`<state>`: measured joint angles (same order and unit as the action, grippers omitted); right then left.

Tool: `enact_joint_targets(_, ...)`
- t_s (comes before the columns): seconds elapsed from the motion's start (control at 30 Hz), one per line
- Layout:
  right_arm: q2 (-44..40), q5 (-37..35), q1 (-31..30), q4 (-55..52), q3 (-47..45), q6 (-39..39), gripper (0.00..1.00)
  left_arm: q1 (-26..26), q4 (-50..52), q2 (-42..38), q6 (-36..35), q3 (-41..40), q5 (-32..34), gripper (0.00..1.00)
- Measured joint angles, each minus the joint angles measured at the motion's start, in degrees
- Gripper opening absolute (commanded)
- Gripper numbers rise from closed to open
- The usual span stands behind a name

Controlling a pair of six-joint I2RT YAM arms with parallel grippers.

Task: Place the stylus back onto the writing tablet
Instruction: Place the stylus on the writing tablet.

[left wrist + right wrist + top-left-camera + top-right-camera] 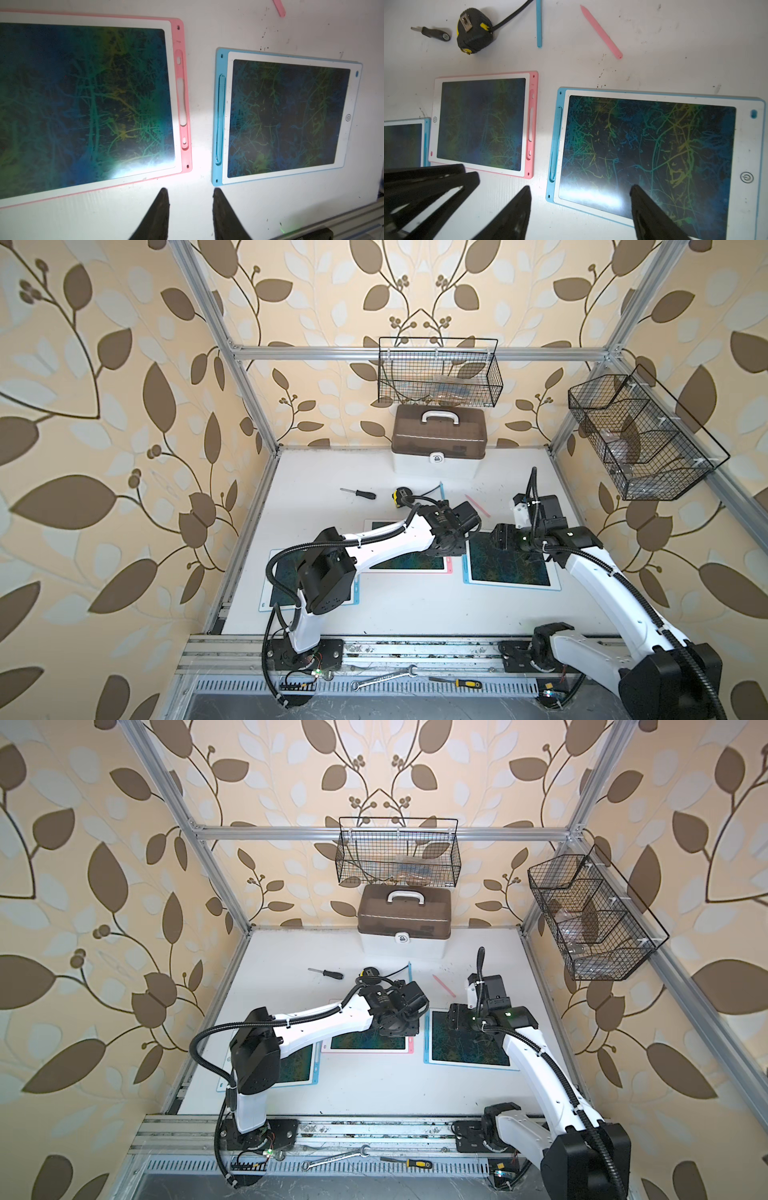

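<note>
A pink stylus [477, 506] [602, 32] lies loose on the white table, behind the tablets. A blue stylus [538, 22] lies loose near the tape measure. The pink writing tablet [182, 41] [533, 124] has nothing in its side slot. The blue tablet [291, 116] [511, 568] to its right has a blue stylus [220, 116] seated in its slot. Another blue tablet [286, 572] lies partly under the left arm. My left gripper [189, 190] hangs open over the bare strip between the pink and blue tablets. My right gripper [580, 187] is open wide over the right blue tablet's left part, holding nothing.
A yellow-black tape measure [473, 31] and a small screwdriver [359, 492] lie behind the pink tablet. A brown-lidded toolbox [438, 439] stands at the back wall, with wire baskets [440, 373] above and at the right. A wrench [384, 678] rests on the front rail.
</note>
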<state>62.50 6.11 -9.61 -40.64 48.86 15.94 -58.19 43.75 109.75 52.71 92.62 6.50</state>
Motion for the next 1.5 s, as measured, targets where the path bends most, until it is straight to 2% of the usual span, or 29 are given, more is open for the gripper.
enact_joint_targets(0.17,2.67,-3.54,-5.64,-0.09,1.36,2.71,0.64,0.04,0.26,-1.88,-0.55,-2.03,0.17,0.34)
enact_joint_targets(0.33,8.04,-8.61,-12.17,-0.44,4.94,7.28,0.6,0.94,0.98,-3.72,-3.56,-4.81,-0.46,0.32)
enact_joint_targets(0.63,20.48,-16.7,-20.92,-3.28,15.52,14.99,0.5,8.61,-1.49,-16.06,-9.22,-18.97,-5.09,0.29)
enact_joint_targets(0.9,28.83,-18.43,-22.05,-4.81,20.37,17.9,0.41,12.15,-3.1,-19.3,-14.4,-21.49,-8.44,0.29)
enact_joint_targets(1.07,34.62,-18.12,-21.33,-4.04,23.12,17.44,0.33,16.55,-3.04,-18.97,-16.79,-21.11,-10.47,0.29)
enact_joint_targets(1.2,36.17,-17.46,-20.24,-3.06,23.17,16.9,0.32,18.73,-3.1,-16.52,-17.75,-19.5,-11.13,0.29)
enact_joint_targets(1.5,38.93,-15.76,-17.16,-1.14,23.78,15.17,0.32,18.75,-3.28,-9.22,-18.32,-13.14,-13.57,0.29)
